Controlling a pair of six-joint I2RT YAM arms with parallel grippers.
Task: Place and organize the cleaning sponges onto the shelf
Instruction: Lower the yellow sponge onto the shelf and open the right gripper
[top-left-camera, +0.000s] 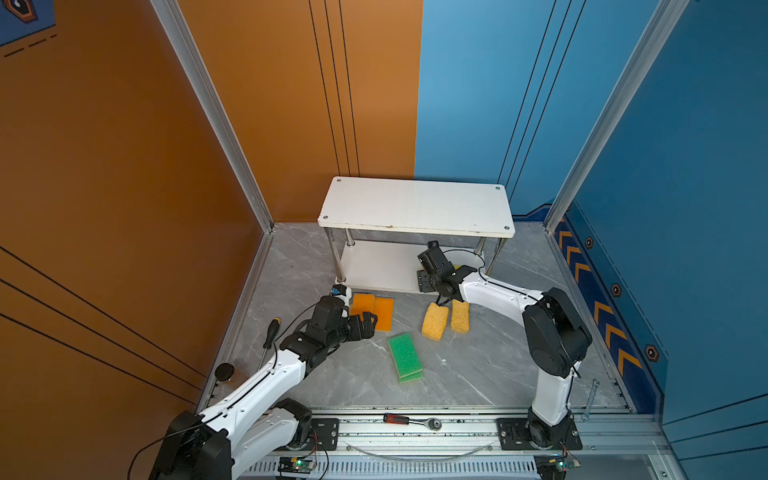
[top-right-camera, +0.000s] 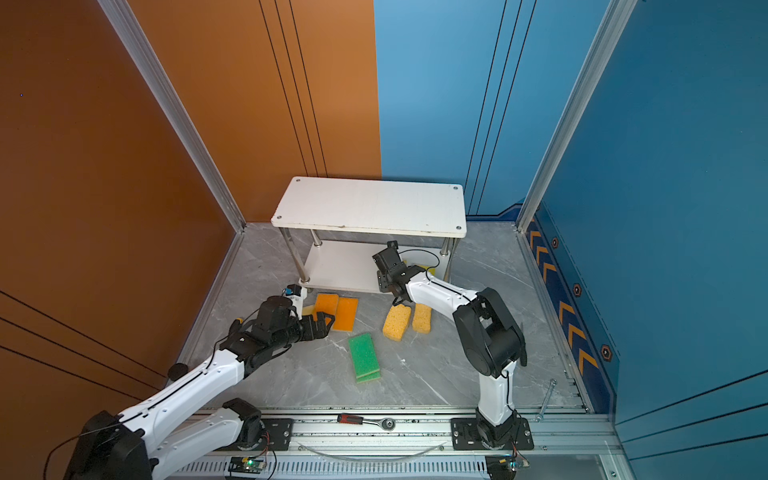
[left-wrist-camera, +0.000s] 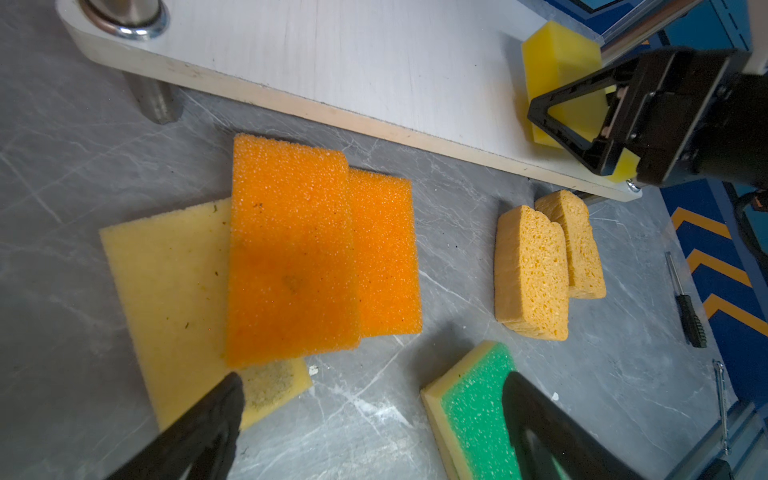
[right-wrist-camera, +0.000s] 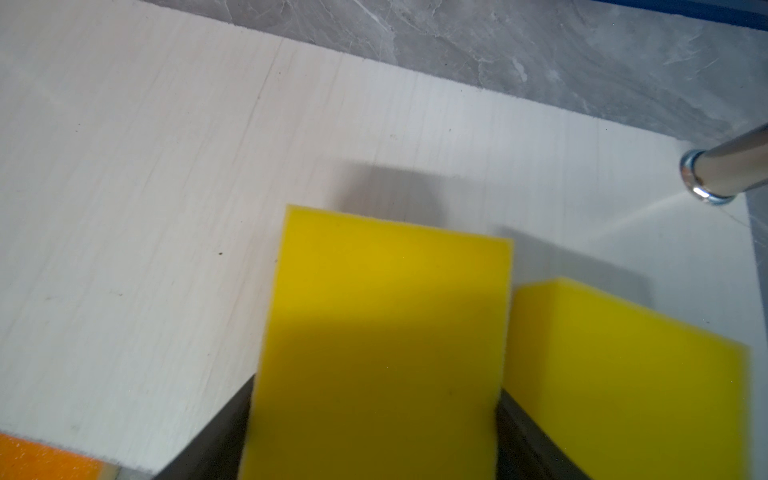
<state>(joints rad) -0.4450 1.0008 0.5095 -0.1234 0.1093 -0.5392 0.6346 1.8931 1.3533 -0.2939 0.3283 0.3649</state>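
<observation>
Left gripper (left-wrist-camera: 372, 380) stands wide, nothing between its fingers, low over the grey table (top-left-camera: 478, 374). Just ahead of one fingertip lies an orange-topped sponge (left-wrist-camera: 291, 249). It rests partly on a pale yellow pad (left-wrist-camera: 166, 291) and overlaps a second orange-topped sponge (left-wrist-camera: 386, 257) on its other side. Under the other fingertip shows a green-topped sponge (left-wrist-camera: 473, 415). In both top views it sits on another green-topped sponge (top-left-camera: 412, 376), shifted so that the lower one's end shows. Farther out from the gripper, two porous yellow-orange sponges (left-wrist-camera: 532, 274) lie side by side, a narrow gap between them. Beyond the orange pair stands the shelf (top-left-camera: 415, 205), the edge of its lower board (left-wrist-camera: 332, 62) toward the gripper.

Right gripper (right-wrist-camera: 374, 419) is inside the shelf, over the lower board. A bright yellow sponge (right-wrist-camera: 374, 311) sits between its fingers, whose inner faces meet the sponge's two sides; whether they press it or only bracket it cannot be told. The sponge is on or just above the board. Just beside one finger a second bright yellow sponge (right-wrist-camera: 623, 374) lies on the same board, close to the first. Farther ahead, a chrome post (right-wrist-camera: 727, 170) rises near the board's corner.
</observation>
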